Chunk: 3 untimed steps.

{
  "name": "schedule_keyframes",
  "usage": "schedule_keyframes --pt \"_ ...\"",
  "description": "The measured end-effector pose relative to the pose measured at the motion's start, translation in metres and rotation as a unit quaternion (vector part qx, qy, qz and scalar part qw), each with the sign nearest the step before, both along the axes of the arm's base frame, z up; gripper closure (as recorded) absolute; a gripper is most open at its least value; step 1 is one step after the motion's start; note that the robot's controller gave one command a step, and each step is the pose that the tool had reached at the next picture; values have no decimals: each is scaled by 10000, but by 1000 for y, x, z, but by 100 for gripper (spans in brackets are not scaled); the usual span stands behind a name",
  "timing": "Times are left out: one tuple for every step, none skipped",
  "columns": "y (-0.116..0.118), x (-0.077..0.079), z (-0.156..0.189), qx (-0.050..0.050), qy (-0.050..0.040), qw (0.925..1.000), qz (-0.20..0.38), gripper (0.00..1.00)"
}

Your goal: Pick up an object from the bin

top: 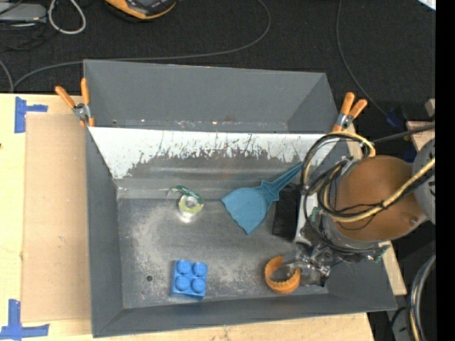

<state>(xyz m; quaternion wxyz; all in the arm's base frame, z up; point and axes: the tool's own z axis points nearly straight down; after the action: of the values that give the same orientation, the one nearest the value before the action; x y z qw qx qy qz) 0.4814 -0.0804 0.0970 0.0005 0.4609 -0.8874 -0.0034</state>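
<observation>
While my arm is leaning into the bin [213,98] from 3 o'clock, my hand [311,267] is sitting low at about 5 o'clock on the floor, right against the 3 o'clock side of an orange ring [281,275]. Whether it is open or closed I cannot tell, since my wrist is hiding it. I am judging this to be the grasping step, with nothing lifted yet. At 7 o'clock a blue studded brick [188,278] is lying well apart. Farther in, a black block [286,212] is lying just beside my wrist and beside a blue scoop [245,208] near the middle, and a small clear, greenish thing [188,206] is resting at 10 o'clock. Next I am needing to get the ring's rim squarely in my grip, close firmly and rise straight, keeping clear of the black block.
</observation>
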Motion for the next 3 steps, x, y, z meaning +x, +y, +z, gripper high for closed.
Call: schedule_keyframes --pt "1 -3 19 18 65 10000 -8 100" --pt "1 -1 52 10 23 10000 -21 100" --pt "1 -1 66 11 24 10000 -27 100"
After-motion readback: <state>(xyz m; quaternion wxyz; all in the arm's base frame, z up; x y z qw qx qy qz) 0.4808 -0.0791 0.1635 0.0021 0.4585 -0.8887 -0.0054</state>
